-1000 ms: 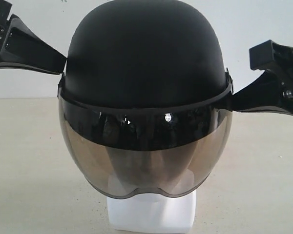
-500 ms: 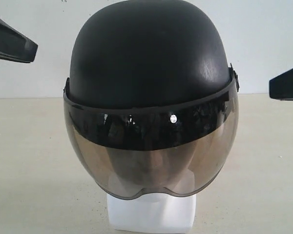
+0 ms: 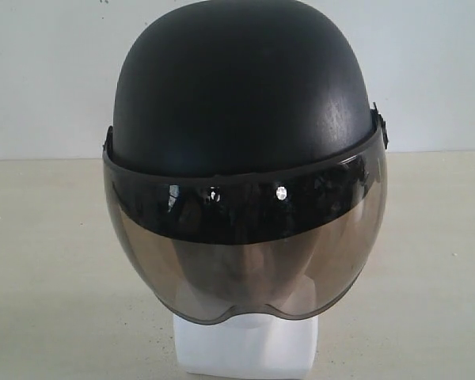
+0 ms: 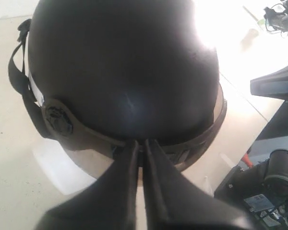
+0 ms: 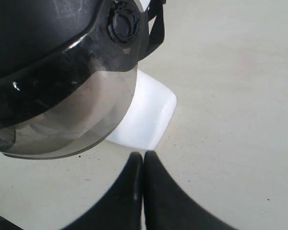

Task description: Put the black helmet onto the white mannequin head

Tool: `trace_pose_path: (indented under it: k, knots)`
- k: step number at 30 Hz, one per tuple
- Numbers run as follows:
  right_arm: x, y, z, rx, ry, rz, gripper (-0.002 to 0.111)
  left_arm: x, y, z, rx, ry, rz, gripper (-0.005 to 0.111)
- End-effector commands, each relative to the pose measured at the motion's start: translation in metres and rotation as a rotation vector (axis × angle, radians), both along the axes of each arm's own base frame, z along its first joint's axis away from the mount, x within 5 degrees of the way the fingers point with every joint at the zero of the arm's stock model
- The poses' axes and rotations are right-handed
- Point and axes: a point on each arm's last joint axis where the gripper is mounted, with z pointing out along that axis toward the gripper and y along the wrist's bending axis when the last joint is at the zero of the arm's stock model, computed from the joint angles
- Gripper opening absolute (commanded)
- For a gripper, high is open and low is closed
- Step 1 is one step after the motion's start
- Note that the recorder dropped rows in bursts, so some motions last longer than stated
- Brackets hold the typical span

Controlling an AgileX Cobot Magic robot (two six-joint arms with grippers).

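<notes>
The black helmet (image 3: 237, 95) sits on the white mannequin head (image 3: 245, 348), whose face shows dimly through the smoky visor (image 3: 245, 269); only the squarish base is uncovered. Only a dark sliver of one gripper appears at the left edge of the exterior view. In the left wrist view my left gripper (image 4: 142, 142) is shut and empty, its tips pointing at the helmet's (image 4: 125, 72) lower rim from the side. In the right wrist view my right gripper (image 5: 143, 154) is shut and empty, a short way off the white base (image 5: 146, 115), with the helmet (image 5: 38, 38) beside it.
The head stands on a beige tabletop (image 3: 47, 261) before a white wall (image 3: 47, 79). Dark equipment (image 4: 273, 182) stands past the table's edge in the left wrist view. A chin strap (image 4: 19, 72) hangs at the helmet's side.
Both grippers let go of the helmet's sides and drew outward, almost leaving the exterior view. The helmet stays on the head, settled slightly.
</notes>
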Motion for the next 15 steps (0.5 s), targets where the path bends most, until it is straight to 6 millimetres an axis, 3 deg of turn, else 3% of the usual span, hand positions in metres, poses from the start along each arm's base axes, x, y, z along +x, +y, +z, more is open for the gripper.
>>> trace_pose_path:
  k: [1, 15]
  knots:
    - [-0.0023, -0.0005, 0.0011, 0.000, -0.006, 0.001, 0.000, -0.0093, -0.0007, 0.0033, -0.018, -0.019, 0.002, 0.004]
    - [-0.0023, -0.0005, 0.0011, 0.000, -0.006, 0.001, 0.000, -0.0108, -0.0007, 0.0038, -0.015, -0.023, 0.003, 0.004]
